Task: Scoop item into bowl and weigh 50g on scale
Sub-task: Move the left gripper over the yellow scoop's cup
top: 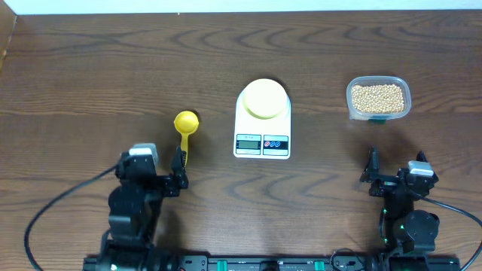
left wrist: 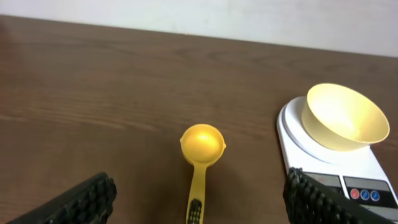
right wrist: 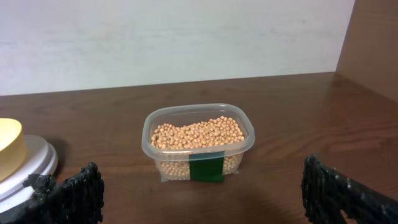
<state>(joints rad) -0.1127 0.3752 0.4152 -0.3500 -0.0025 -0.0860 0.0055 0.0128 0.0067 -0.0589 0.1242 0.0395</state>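
We see both pairs of jaws wide apart, gripping nothing; our left gripper [top: 179, 167] hangs at the yellow scoop's [top: 185, 128] handle end; our right gripper [top: 372, 172] faces the clear tub [right wrist: 245, 144] of soybeans [right wrist: 198, 133]; the pale-yellow bowl [top: 263, 98] sits on the white scale [top: 262, 143] between them.

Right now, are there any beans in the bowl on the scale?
No, the left wrist view shows the bowl on the scale empty inside, while the beans sit in the clear tub.

Yellow scoop [top: 186, 125] on brown table [top: 75, 75]; clear tub [right wrist: 206, 168] well apart.
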